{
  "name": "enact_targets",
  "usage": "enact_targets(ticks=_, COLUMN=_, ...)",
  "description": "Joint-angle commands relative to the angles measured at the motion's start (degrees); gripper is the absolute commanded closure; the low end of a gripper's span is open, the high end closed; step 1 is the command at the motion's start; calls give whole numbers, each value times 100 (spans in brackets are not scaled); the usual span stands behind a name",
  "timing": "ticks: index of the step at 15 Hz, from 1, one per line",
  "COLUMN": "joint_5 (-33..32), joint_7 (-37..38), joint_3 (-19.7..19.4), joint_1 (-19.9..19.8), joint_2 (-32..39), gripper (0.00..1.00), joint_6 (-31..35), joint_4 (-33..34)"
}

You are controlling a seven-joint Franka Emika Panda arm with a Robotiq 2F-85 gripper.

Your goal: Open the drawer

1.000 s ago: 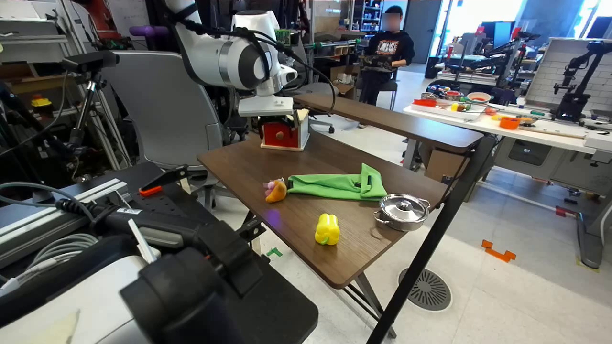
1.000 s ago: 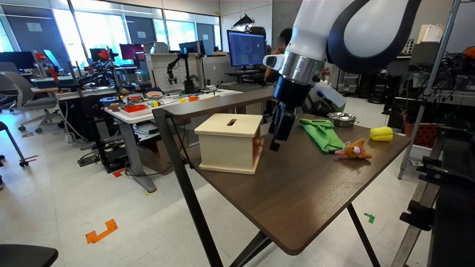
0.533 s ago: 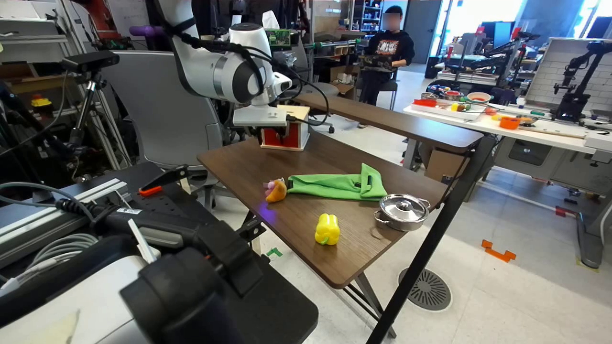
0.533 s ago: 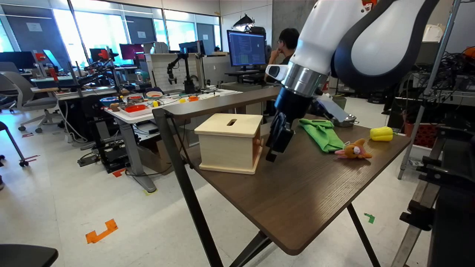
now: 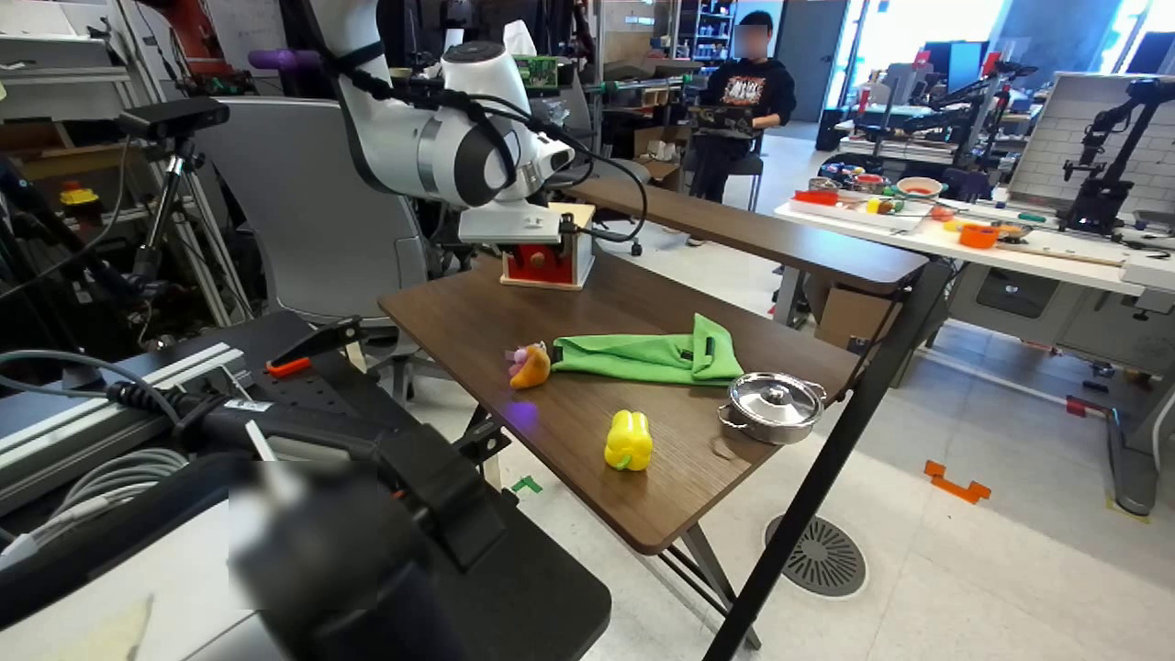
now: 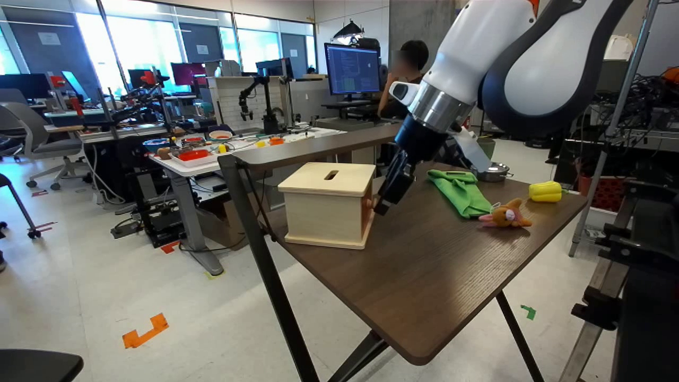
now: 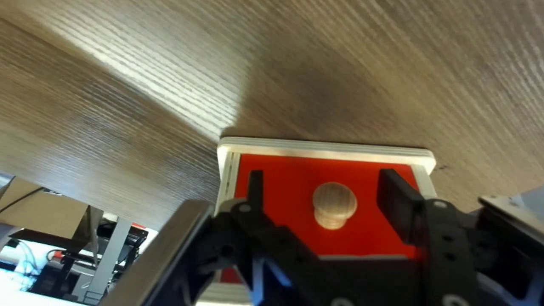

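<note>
We are observing the tool (image 7: 321, 189) with its two fingers (image 7: 397, 204) standing apart, and a round wooden knob (image 7: 334, 203) is appearing in the gap between them. In an exterior view the tool (image 6: 383, 206) is slanting down just beside the knob; whether the two are touching, we cannot tell. The drawer (image 7: 297, 191) is showing its red front within a pale wooden box (image 6: 323, 212), which is standing near one end of the brown counter (image 6: 451, 270). A green cloth (image 5: 633, 356) is lying folded farther along, an orange plush toy (image 5: 530, 365) is resting beside its end, and a yellow bell pepper (image 5: 629, 441) and a lidded metal pot (image 5: 776, 408) are sitting toward the opposite end. A raised shelf (image 5: 753, 229) is running along one side. Beyond, we are noting a grey chair (image 5: 312, 202), a white table (image 5: 923, 242) carrying a bowl (image 5: 919, 187), a lit monitor (image 6: 353, 69) and a person (image 5: 745, 92) sitting. Compared with half a second earlier, the tool is standing closer to the box; the box, cloth, toy and pepper are keeping their places.
</note>
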Motion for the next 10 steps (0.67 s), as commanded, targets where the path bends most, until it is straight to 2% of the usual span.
enact_targets(ticks=1, joint_5=-15, joint_7=188, joint_3=-140, joint_1=58, joint_2=35, gripper=41, joint_6=296, joint_4=11)
enact_targets(ticks=3, joint_5=-44, joint_7=179, joint_3=-107, joint_1=19, joint_2=75, gripper=46, joint_6=236, joint_4=63)
enact_targets(ticks=10, joint_5=-114, joint_7=98, joint_3=116, joint_1=-83, joint_2=212, gripper=98, joint_6=143, joint_4=191)
